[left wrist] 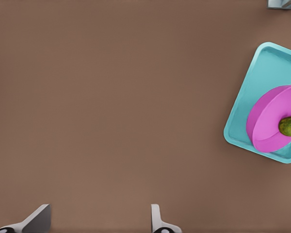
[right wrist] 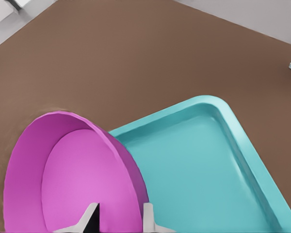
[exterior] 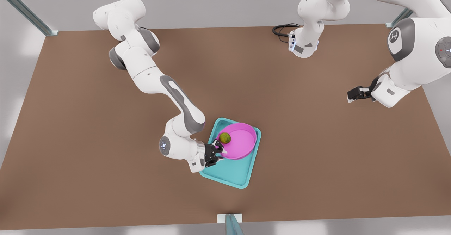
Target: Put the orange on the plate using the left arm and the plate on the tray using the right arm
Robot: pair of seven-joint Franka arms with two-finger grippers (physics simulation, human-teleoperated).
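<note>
The right gripper [exterior: 217, 149] clamps the pink plate [exterior: 243, 143] rim over the turquoise tray [exterior: 234, 173], orange [exterior: 225, 137] inside. Placing step: next, let go once seated. Far off, the left gripper [exterior: 352, 94] waits, fingers [left wrist: 157, 221] spread

you have: green-patched orange [exterior: 225, 137] inside tilted magenta plate [exterior: 243, 143]; plate rests on turquoise rectangular tray [exterior: 232, 173], at its far end.

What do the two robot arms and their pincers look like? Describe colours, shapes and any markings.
Both arms are glossy white, built of rounded segments with grey joint bands. The right arm's pincer is black with pale fingertips. The left pincer is a dark block; its fingers look light grey. A round logo marks one grey joint, and a black cable loops near a base.
</note>
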